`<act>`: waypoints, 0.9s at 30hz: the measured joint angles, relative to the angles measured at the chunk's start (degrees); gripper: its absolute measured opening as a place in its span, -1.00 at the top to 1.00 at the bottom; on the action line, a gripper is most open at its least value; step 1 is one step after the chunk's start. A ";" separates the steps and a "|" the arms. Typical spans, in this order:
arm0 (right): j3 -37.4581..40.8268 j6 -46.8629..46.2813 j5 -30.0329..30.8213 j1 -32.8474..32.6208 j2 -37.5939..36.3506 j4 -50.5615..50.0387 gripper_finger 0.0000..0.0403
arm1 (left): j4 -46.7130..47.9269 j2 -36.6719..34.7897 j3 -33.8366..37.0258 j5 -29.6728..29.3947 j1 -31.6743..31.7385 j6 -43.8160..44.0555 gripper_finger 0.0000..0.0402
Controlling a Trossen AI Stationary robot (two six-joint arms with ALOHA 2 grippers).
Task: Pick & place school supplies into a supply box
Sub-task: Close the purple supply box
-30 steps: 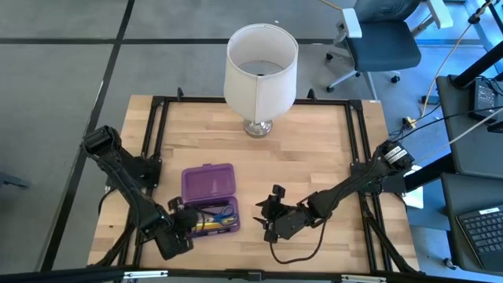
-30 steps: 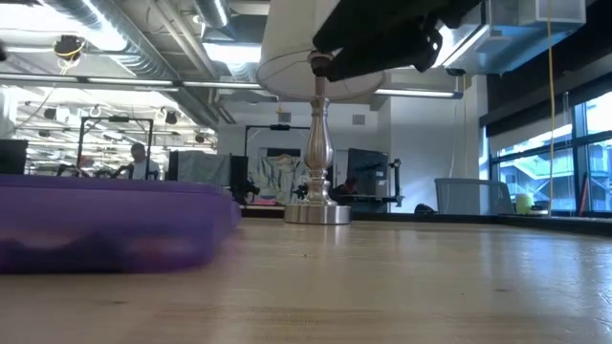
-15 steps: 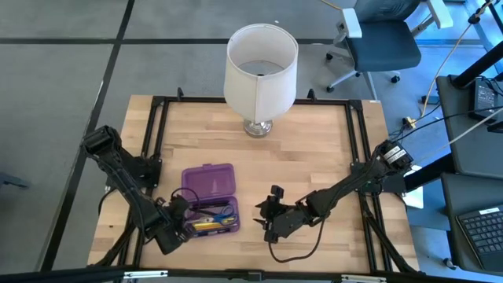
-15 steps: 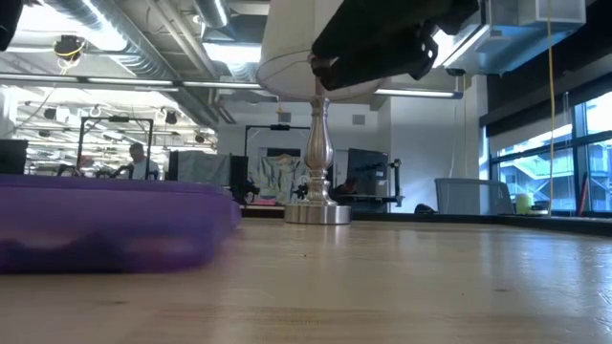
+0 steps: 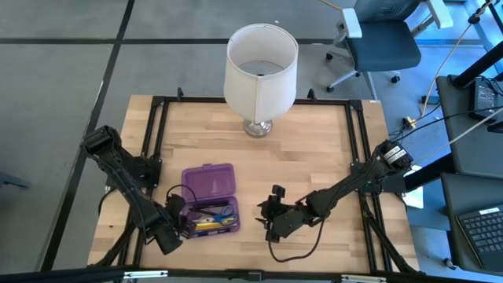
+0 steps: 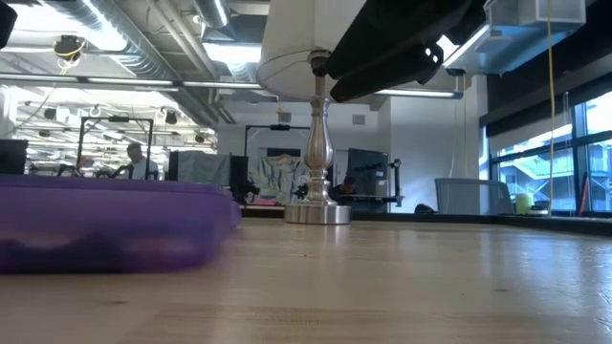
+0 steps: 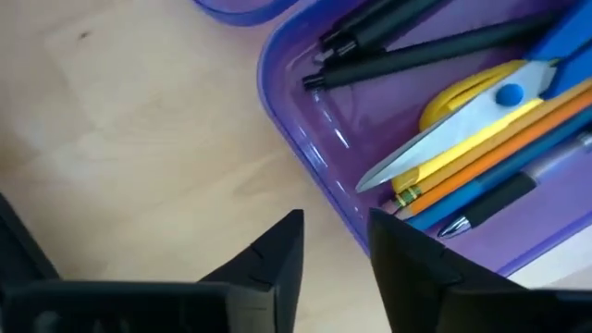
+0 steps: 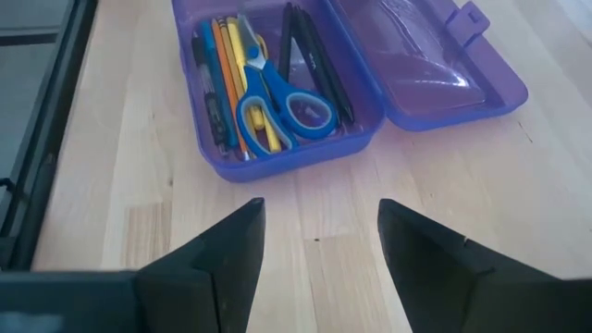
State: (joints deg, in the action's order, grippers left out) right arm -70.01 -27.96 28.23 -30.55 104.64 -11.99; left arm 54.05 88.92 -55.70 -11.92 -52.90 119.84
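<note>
Overhead, setting: a pale wooden table (image 5: 314,149) ringed by a black metal frame, with a white-shaded lamp on a silver foot (image 5: 261,75) near its far edge.
Supply box: a flat, translucent purple plastic case (image 5: 211,198) lies open near the table's front edge, left of centre, its hinged lid (image 8: 421,55) folded flat towards the far edge.
School supplies: black pens (image 8: 310,55), orange and yellow pencils (image 8: 227,65) and small blue-handled scissors (image 8: 277,106) all lie inside the case's tray.
Left gripper: the left gripper (image 7: 335,248) hovers just beside the tray's left end; its two dark fingers stand slightly apart and hold nothing.
Right gripper: the right gripper (image 8: 319,242) waits to the right of the case, near the front edge, fingers spread, empty.
Step in hand: judging by the filled tray, packing looks nearly done.
Next move: no loose supplies show on the table, so probably close the left gripper at the tray's left edge and, if wanted, fold the lid shut.
</note>
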 joint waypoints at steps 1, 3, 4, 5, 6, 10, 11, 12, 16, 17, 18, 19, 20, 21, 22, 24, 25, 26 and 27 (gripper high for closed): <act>0.00 0.11 0.00 0.00 0.00 0.01 -0.07 | 0.00 0.00 0.00 -0.48 0.02 0.87 0.41; 0.00 0.53 0.00 0.00 0.00 -0.02 -0.07 | -0.01 0.07 0.00 -2.35 0.02 1.94 0.38; 0.02 1.06 0.00 0.00 0.00 -0.01 -0.07 | -0.01 0.20 -0.02 -2.81 0.02 2.43 0.37; 0.02 1.29 0.00 0.00 0.00 0.00 -0.07 | -0.01 0.39 -0.02 -2.86 0.05 2.84 0.37; 0.02 1.34 0.00 0.00 0.00 -0.02 -0.07 | -0.01 0.60 -0.02 -2.63 0.15 3.26 0.37; 0.02 1.45 0.00 0.00 0.00 -0.14 -0.07 | 0.02 1.94 -0.02 0.70 0.15 5.29 0.40; 0.02 1.45 0.00 0.00 0.00 -0.17 -0.07 | 0.02 2.42 -0.02 1.05 0.14 5.43 0.41; 0.02 1.45 0.00 0.00 0.00 -0.17 -0.07 | -0.03 2.85 -0.05 1.09 0.13 5.44 0.43; 0.02 1.45 0.00 0.00 0.00 -0.23 -0.07 | 0.01 4.11 -0.04 0.68 0.16 5.43 0.49; 0.02 1.45 0.00 0.00 0.00 -0.25 -0.07 | 0.01 4.18 -0.04 0.56 0.14 5.39 0.50; 0.02 1.45 0.00 0.00 0.00 -0.28 -0.07 | 0.01 4.25 -0.04 0.47 0.14 5.07 0.52; 0.02 1.45 0.00 0.00 0.00 -0.28 -0.07 | 0.01 4.29 -0.04 0.31 0.14 4.76 0.53; 0.02 1.44 0.00 0.00 0.00 -0.28 -0.07 | 0.03 4.33 -0.04 -0.04 0.16 4.36 0.55; 0.02 1.42 0.00 0.00 0.00 -0.28 -0.07 | 0.03 4.33 -0.04 -0.55 0.25 4.00 0.57; 0.02 1.34 0.00 0.00 0.00 -0.30 -0.07 | 0.03 4.33 -0.04 -1.11 0.38 3.59 0.58; 0.02 1.30 0.00 0.00 0.00 -0.28 -0.07 | 0.03 4.33 -0.04 -1.26 0.98 2.01 0.61; 0.03 1.30 0.00 0.00 0.00 -0.22 -0.07 | 0.08 4.33 -0.04 -1.21 1.39 0.77 0.63; 0.05 1.28 0.00 0.00 0.00 0.02 -0.07 | 0.08 4.33 -0.04 -0.90 1.91 -0.62 0.65; 0.08 1.28 0.01 0.00 0.00 0.42 -0.07 | 0.17 4.33 -0.04 -0.37 2.49 -1.94 0.66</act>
State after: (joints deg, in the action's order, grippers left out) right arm -69.93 -26.68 28.24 -30.55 104.64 -11.57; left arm 54.22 93.25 -55.75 -12.29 -50.41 117.90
